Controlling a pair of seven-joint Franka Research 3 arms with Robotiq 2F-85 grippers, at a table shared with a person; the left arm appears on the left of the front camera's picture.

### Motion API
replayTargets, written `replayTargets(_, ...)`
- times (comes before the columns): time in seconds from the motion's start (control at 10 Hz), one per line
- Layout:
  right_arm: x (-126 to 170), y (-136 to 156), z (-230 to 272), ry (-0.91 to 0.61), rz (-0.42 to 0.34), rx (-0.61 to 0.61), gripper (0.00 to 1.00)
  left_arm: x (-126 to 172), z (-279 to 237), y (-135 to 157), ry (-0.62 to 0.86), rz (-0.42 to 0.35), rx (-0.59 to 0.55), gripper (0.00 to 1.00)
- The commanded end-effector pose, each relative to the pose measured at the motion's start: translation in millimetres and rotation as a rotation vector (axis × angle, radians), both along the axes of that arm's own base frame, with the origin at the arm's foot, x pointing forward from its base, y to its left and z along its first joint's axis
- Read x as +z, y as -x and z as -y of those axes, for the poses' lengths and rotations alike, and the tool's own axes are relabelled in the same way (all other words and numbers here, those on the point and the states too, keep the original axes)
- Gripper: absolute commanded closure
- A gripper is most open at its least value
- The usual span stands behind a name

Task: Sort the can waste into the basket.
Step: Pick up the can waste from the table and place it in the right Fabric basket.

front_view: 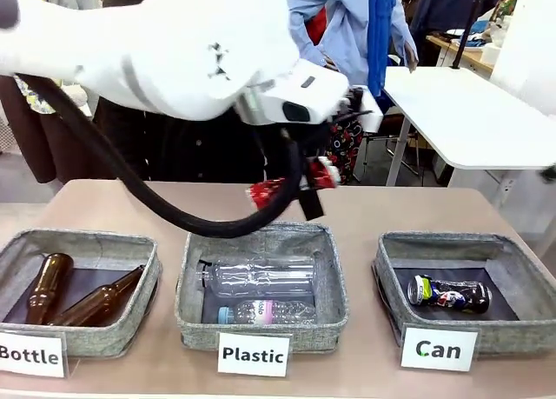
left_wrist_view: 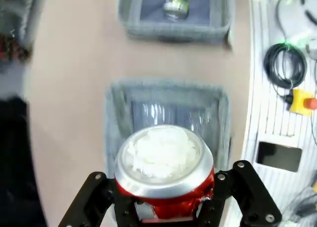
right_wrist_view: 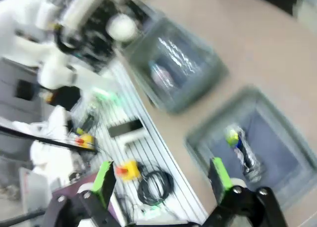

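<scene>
While clamped shut on a crushed red aluminium can, left gripper raised above the beige table, over the far edge of the middle grey woven bin labelled "Plastic"; silver can end toward the wrist camera, black fingers pressed on both sides of the red wall. Right gripper spread wide with nothing between its green pads, high above the table. Square grey woven basket with the white "Can" label set at the right end of the row, one dented dark printed can lying on its side on the dark bottom. Left-hand grey bin labelled "Bottle" with two brown glass bottles; middle bin with two clear plastic bottles lying flat
</scene>
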State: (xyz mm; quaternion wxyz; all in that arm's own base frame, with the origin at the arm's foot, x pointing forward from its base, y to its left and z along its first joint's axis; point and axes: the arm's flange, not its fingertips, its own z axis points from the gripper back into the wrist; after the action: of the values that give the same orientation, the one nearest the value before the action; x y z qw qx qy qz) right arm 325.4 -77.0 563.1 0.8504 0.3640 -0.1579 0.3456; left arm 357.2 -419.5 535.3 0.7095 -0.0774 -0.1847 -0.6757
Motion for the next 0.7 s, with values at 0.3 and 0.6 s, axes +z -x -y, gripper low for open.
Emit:
replayTargets(0.3, 0, 68, 112, 0.227, 0.021, -0.426, 0.00, -25, 137, -35, 0.307, -0.088, -0.528, 1.00)
replayTargets(0.6, 12, 68, 118, 0.229, 0.030, -0.333, 0.00, -54, 215, -65, 0.312, -0.247, -0.417, 1.00)
